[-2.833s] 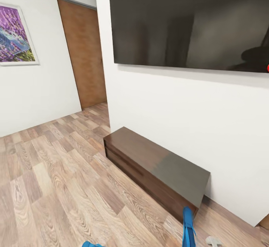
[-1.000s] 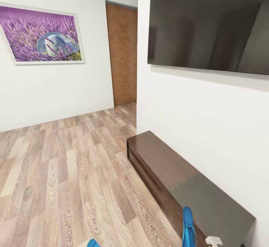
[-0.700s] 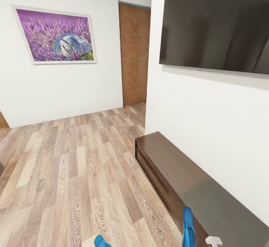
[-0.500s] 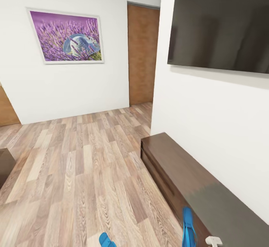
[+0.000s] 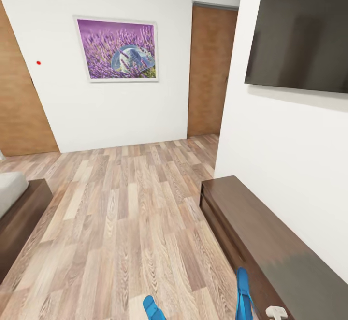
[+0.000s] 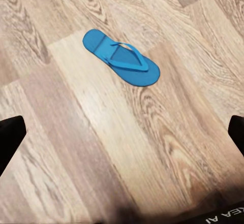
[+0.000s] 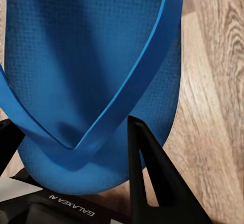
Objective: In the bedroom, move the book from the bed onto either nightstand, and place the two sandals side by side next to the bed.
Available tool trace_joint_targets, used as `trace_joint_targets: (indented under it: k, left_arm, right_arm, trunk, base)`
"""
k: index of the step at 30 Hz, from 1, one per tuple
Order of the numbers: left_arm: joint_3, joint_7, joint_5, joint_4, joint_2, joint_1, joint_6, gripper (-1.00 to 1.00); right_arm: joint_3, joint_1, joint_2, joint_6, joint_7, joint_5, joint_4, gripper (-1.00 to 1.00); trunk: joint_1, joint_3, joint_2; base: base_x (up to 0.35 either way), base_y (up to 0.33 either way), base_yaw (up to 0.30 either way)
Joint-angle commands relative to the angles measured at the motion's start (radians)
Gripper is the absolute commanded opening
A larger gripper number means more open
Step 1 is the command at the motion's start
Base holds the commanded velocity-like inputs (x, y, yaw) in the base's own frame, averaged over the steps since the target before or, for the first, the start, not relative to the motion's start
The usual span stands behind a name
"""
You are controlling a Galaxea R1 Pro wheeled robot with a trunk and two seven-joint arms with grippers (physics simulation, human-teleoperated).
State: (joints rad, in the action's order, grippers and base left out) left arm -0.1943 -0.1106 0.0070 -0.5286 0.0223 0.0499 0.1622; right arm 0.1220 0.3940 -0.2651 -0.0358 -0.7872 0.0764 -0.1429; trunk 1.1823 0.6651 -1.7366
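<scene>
One blue sandal (image 7: 96, 56) fills the right wrist view, and my right gripper (image 7: 76, 158) is shut on its sole near the strap. In the head view that sandal (image 5: 244, 295) stands on end at the bottom edge. The other sandal (image 6: 122, 57) lies flat on the plank floor, strap up, ahead of my open left gripper (image 6: 122, 137), whose black fingertips (image 6: 10, 137) stand far apart. Its tip (image 5: 153, 308) shows at the bottom of the head view. A corner of the bed (image 5: 17, 209), dark frame and pale mattress, shows at the left. The book and the nightstand are out of view.
A long low dark cabinet (image 5: 261, 242) runs along the white wall at the right, under a wall-mounted black screen (image 5: 299, 35). The far wall bears a lavender picture (image 5: 118, 50) between two brown doors (image 5: 210, 68). Open plank floor (image 5: 130, 204) lies between bed and cabinet.
The camera has swung left: picture, door and cabinet slid right in the view and the bed corner came in. The held sandal keeps its place; the floor sandal shows further right.
</scene>
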Motion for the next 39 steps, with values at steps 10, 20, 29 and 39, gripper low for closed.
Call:
trace_joint_targets:
  k: [10,20,29,39]
  left_arm:
    - [-0.004,0.000,0.001,0.001,0.001,0.001,0.003,1.00]
    - [-0.004,0.000,0.001,0.001,0.001,0.001,0.003,1.00]
    - [-0.004,0.000,0.001,0.001,0.001,0.001,0.002,1.00]
    - [-0.004,0.000,0.001,0.001,0.001,0.001,0.002,1.00]
  right_arm:
    - [0.002,0.000,0.000,-0.004,-0.003,0.008,0.000,-1.00]
    - [0.002,0.000,0.000,-0.004,-0.003,0.008,0.000,-1.00]
    - [0.002,0.000,0.000,-0.004,-0.003,0.008,0.000,-1.00]
    - [0.002,0.000,0.000,-0.004,-0.003,0.008,0.000,-1.00]
  trunk:
    - [0.000,0.001,0.000]
    - [0.000,0.001,0.000]
    - [0.000,0.001,0.000]
    - [0.000,0.001,0.000]
  base:
    - [0.000,0.000,0.291]
    - [0.000,0.000,0.291]
    - [0.000,0.000,0.290]
    - [0.000,0.000,0.263]
